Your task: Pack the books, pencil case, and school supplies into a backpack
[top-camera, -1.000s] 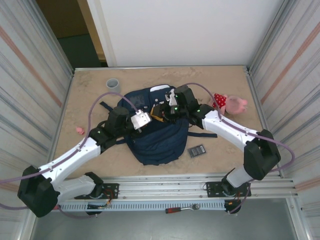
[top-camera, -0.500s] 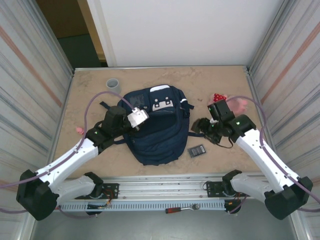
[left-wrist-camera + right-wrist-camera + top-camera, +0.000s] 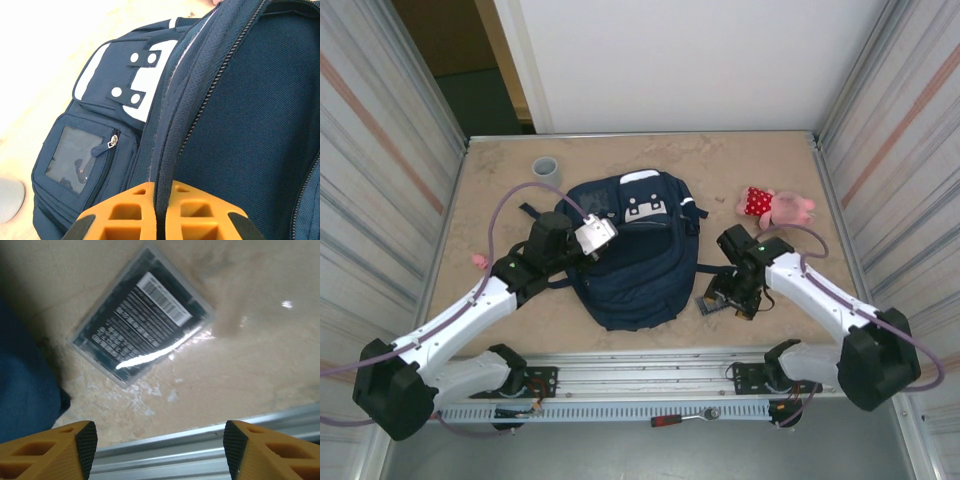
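The navy backpack lies in the middle of the table, its white patches toward the far side. My left gripper is shut on the padded rim of its opening; in the left wrist view the orange fingers pinch that rim of the backpack. My right gripper hovers open over a dark grey flat piece near the front edge. In the right wrist view that school supply, in a clear case with a barcode, lies ahead of the open gripper. The book is out of view.
A grey cup stands at the back left, and a pink and red plush toy lies at the right. A small pink item sits by the left arm. The metal front rail runs just under the right fingers.
The right arm drew back from the backpack's opening, swung right, then came down over the dark flat piece by the front edge. The left gripper kept its hold.
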